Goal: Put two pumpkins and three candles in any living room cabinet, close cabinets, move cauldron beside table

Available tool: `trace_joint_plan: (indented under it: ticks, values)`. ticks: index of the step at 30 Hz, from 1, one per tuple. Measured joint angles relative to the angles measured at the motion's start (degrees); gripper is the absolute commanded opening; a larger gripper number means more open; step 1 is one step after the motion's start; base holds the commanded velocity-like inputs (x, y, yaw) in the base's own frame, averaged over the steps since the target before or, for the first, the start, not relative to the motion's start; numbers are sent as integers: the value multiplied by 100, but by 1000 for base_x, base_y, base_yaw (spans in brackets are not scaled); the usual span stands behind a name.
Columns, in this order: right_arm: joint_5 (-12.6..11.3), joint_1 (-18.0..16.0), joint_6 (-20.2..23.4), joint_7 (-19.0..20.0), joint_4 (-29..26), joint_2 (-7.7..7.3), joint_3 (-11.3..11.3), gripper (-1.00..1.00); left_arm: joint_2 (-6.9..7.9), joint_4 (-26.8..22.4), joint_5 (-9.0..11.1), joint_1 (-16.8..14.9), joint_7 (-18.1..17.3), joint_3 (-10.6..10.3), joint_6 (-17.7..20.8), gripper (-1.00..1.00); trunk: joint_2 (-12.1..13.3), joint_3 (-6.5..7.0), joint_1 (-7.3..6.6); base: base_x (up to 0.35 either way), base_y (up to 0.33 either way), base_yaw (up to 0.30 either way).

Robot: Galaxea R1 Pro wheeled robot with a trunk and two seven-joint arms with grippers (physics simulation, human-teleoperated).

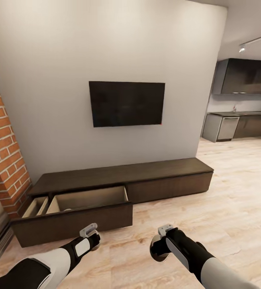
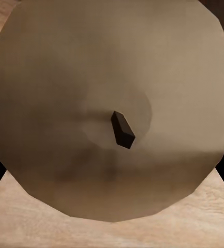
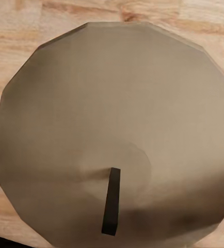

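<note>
The long brown cabinet [image 1: 122, 182] sits low against the white wall, under a black TV [image 1: 126, 103]. Its big drawer [image 1: 88, 200] on the left side is pulled open. Inside the drawer a small pale thing [image 1: 67, 209] peeks up near the front wall, but it is too small to tell what it is. Next to it, a thin slot [image 1: 35, 206] is open too.

The left gripper [image 1: 91, 235] and the right gripper [image 1: 162, 241] hang low over the floor in front of the drawer. Each one holds a candle. The left wrist view looks down on the flat tan top of one candle [image 2: 107, 108] with its short dark wick. The right wrist view shows the other candle [image 3: 117, 139], round and tan, with a wick as well.

The floor [image 1: 227, 200] is light wood. A red brick wall [image 1: 4, 160] stands on the left. A dark kitchen [image 1: 243, 100] is far off on the right.
</note>
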Motion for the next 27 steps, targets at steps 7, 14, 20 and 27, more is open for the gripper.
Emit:
trace_joint_plan:
  ticks: [7,14,20,27]
  values:
    - [-6,0,-1,3,2,0,1,-100,0,1,0,5,1,-1,-1,-100,0,0,-1,213,210,292]
    - [-6,0,-1,5,2,4,0,-100,-1,1,-1,5,0,-2,-1,-100,-1,12,-1,223,235,281]
    - [-4,1,-1,3,1,6,0,-100,-1,1,-1,5,0,-3,-1,-100,-1,44,-1,224,250,226]
    - [0,1,3,-4,-1,6,-3,-100,-2,-1,-2,5,0,-7,1,-100,0,64,1,142,157,101]
